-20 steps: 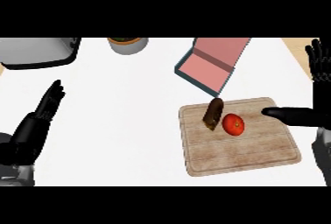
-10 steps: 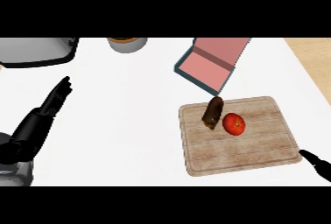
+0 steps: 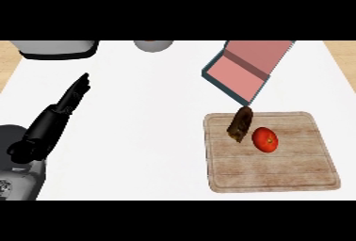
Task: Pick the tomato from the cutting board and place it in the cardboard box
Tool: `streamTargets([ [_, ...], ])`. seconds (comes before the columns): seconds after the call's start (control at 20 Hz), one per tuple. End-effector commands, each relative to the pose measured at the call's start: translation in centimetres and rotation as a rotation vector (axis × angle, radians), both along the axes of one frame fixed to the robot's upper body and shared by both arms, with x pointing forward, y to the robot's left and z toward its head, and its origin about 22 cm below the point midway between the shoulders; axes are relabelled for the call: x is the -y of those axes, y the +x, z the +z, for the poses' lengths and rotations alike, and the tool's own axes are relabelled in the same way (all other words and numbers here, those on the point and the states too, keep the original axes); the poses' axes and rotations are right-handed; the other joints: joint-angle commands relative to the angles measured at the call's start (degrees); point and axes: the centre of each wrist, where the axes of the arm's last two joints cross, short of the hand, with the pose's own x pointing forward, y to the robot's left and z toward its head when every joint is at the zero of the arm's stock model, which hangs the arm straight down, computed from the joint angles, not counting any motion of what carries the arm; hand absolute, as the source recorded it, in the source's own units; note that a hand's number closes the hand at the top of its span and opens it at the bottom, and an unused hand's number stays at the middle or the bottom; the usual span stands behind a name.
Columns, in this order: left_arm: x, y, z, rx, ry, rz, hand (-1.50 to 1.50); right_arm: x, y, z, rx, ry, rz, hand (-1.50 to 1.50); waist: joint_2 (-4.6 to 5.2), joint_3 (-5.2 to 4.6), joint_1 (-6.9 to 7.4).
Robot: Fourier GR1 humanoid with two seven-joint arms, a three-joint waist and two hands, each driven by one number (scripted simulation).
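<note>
The tomato [image 3: 265,140] lies on the board [image 3: 278,176], a dark chunk [image 3: 240,124] just left of it; the box [image 3: 248,69] stands behind.

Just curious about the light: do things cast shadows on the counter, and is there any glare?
Head view: light is even, no glare on the white counter; the tomato shows a small highlight and barely any shadow on the cutting board.

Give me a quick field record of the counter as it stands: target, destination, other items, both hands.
target: tomato lying on the cutting board, not held
beside target: dark brown block at the board's upper left, close to the tomato
destination: cardboard box, open, pink inside, beyond the board
left hand: left hand open, fingers straight, resting at the view's left
right hand: not in view
far edge: grey appliance; round container
</note>
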Motion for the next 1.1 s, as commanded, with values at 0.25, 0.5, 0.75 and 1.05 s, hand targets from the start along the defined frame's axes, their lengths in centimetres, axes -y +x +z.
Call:
streamTargets([
  [0.25, 1.1, 1.2, 0.2, -0.004, -0.005, -0.051, 0.00, -5.2, -0.5, 4.4, -0.338, -0.156, -0.047, -1.50, 0.49, -0.09, 2.42],
  [0.5, 2.2, 1.3, -1.3, 0.014, 0.011, -0.044, 0.00, -8.2, 2.4, 6.3, -0.453, -0.162, -0.084, -1.50, 0.45, -0.01, 3.11],
  [0.75, 2.1, 2.1, 0.5, -0.016, -0.007, -0.061, 0.00, -11.9, 3.7, 8.3, -0.535, -0.116, -0.094, -1.50, 0.02, 0.08, 2.37],
  [1.05, -0.8, 1.0, 1.8, -0.005, 0.002, -0.046, 0.00, -14.2, 8.8, 7.0, -0.604, -0.100, -0.073, -1.50, -0.17, 0.22, 2.05],
])
